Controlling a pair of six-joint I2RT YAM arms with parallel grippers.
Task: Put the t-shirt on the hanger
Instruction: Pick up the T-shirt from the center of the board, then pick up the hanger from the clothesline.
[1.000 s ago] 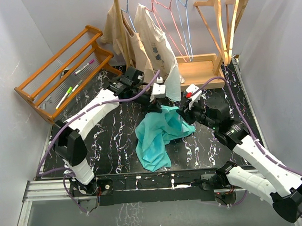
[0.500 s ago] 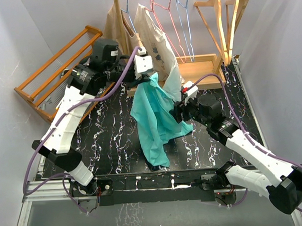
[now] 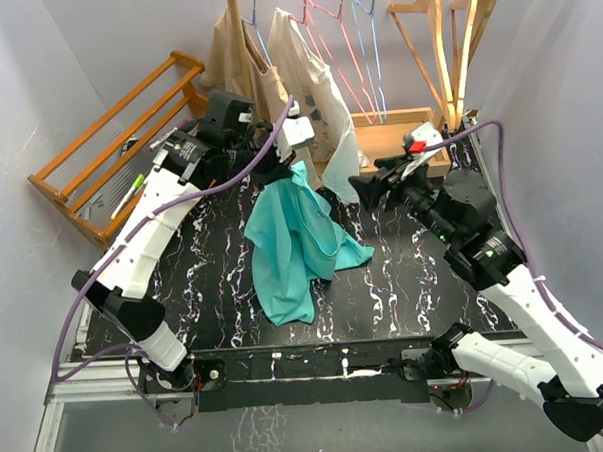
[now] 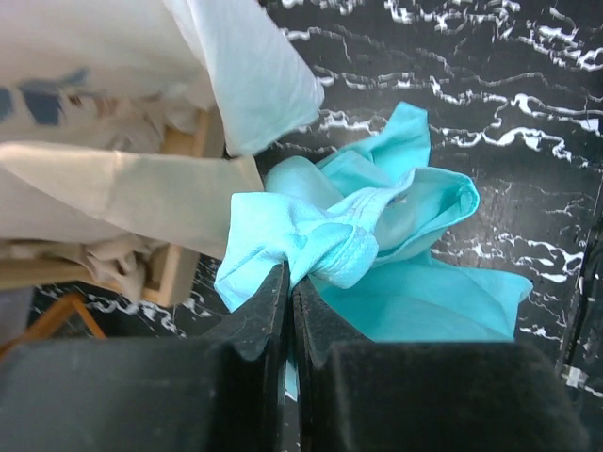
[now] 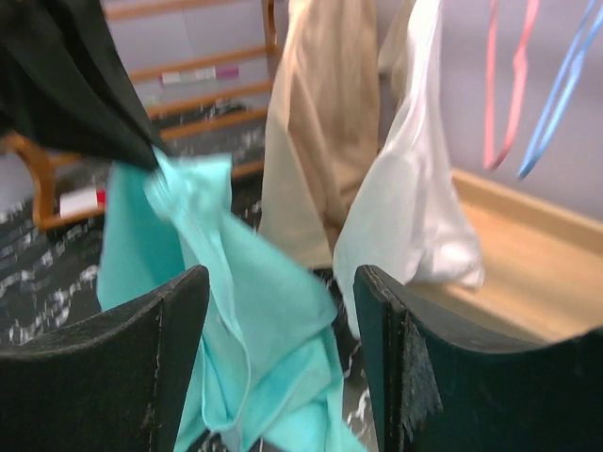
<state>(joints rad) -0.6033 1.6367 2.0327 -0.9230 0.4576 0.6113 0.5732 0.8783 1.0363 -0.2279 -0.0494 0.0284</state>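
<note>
The teal t-shirt (image 3: 292, 236) hangs in a bunched drape from my left gripper (image 3: 297, 164), its lower end resting on the black marbled table (image 3: 404, 272). In the left wrist view the left gripper (image 4: 290, 273) is shut on a gathered fold of the t-shirt (image 4: 377, 235). My right gripper (image 3: 365, 188) is open just right of the cloth; in its own view the right gripper (image 5: 283, 282) frames the t-shirt (image 5: 236, 320) without touching it. The wooden hanger (image 3: 440, 60) hangs at the back right, beyond both grippers.
Two beige shirts (image 3: 315, 85) hang at the back beside thin pink and blue wire hangers (image 3: 359, 53). A wooden base (image 3: 398, 137) lies under them. A slatted wooden rack (image 3: 128, 143) with markers leans at the left. White walls close in on both sides.
My left gripper has lifted the t-shirt's held end higher and carried it toward the back. The right gripper has opened, let go of the cloth and risen.
</note>
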